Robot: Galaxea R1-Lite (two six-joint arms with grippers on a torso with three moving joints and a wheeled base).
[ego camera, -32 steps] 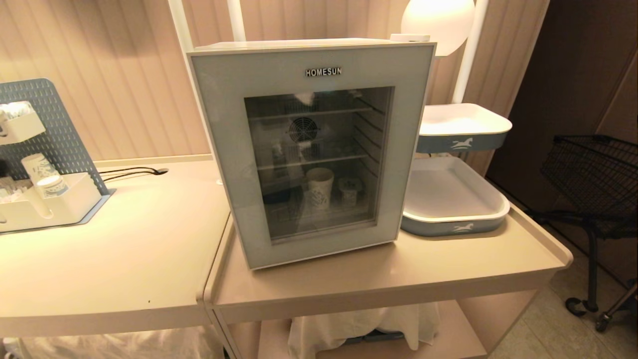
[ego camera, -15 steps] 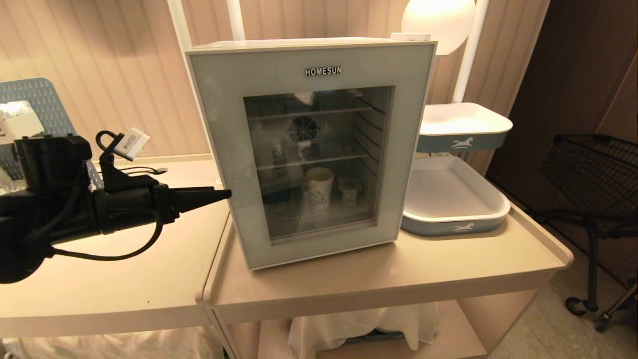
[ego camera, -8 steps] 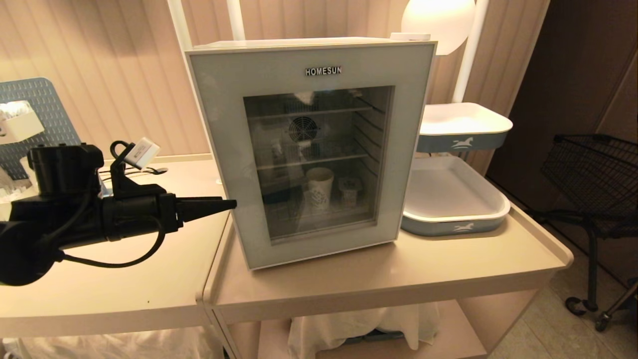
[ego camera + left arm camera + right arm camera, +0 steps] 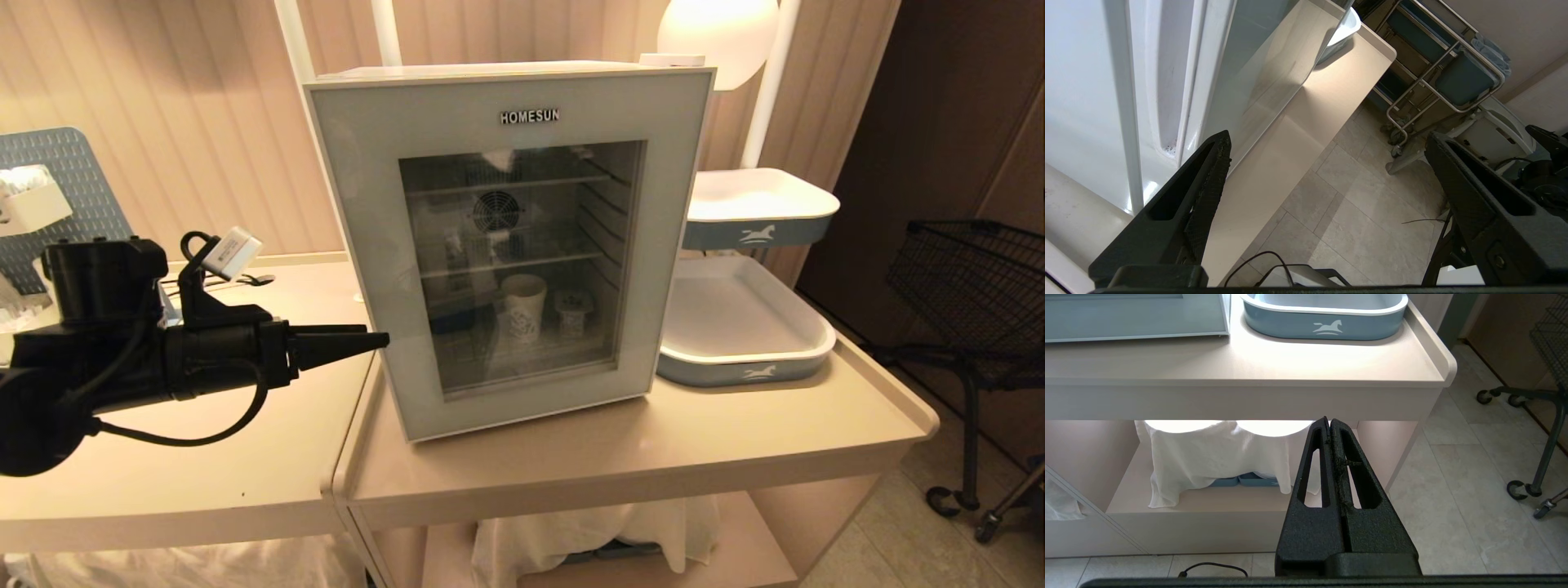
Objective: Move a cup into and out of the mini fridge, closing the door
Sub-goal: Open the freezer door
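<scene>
The mini fridge (image 4: 367, 204) stands on the counter with its door (image 4: 359, 269) shut. Through the glass I see the cup (image 4: 522, 306) upright on the bottom shelf, with a smaller cup (image 4: 572, 311) beside it. My left gripper (image 4: 382, 336) reaches level from the left, and its tip is at the door's left edge. In the left wrist view the left gripper (image 4: 1327, 138) is open wide and empty, and one of its fingers (image 4: 1206, 183) is next to the recessed groove (image 4: 1167, 81) behind the door (image 4: 1257, 61). My right gripper (image 4: 1329, 420) is shut and empty, hanging low in front of the counter.
Two white-and-blue trays (image 4: 739, 359) (image 4: 755, 233) are stacked to the right of the fridge. A pegboard organiser (image 4: 65, 171) sits far left behind my arm. A wire basket cart (image 4: 971, 278) stands on the floor at right. White cloth (image 4: 571, 531) hangs under the counter.
The left arm came into view from the left. Over the last second it moved slightly right and down, bringing its tip to the door's left edge. The fridge and the cup are unchanged.
</scene>
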